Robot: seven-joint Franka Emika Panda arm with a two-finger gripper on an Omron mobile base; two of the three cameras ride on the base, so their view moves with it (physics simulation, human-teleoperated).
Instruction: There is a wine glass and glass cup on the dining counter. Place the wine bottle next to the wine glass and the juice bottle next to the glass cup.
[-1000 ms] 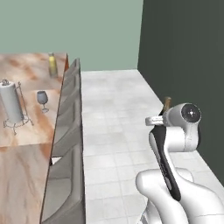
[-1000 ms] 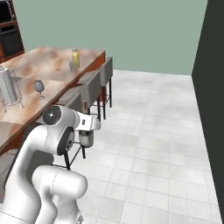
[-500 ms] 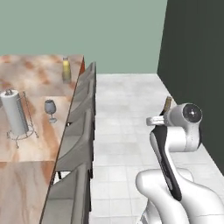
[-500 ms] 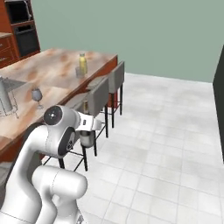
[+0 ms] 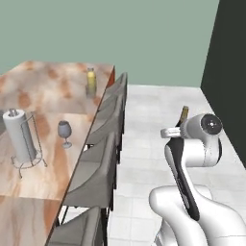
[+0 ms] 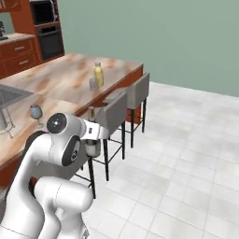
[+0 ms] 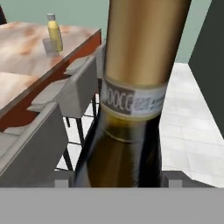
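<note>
Pink-beige marble of the dining counter (image 5: 48,96) runs down the left of the left base view, grey stools (image 5: 103,144) lining its edge. At the counter's far end the juice bottle (image 5: 91,82) stands just beside the glass cup (image 6: 93,84); the wine glass (image 5: 65,133) stands mid-left near a paper towel holder (image 5: 20,141). In the hand view the gripper (image 7: 118,181) is clamped on the wine bottle (image 7: 131,109), held upright over the tiled floor

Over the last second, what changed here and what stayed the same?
The base drove and turned, so both base views swung along the dining counter. The gripper stayed shut on the wine bottle. The juice bottle, glass cup and wine glass kept their places.
</note>
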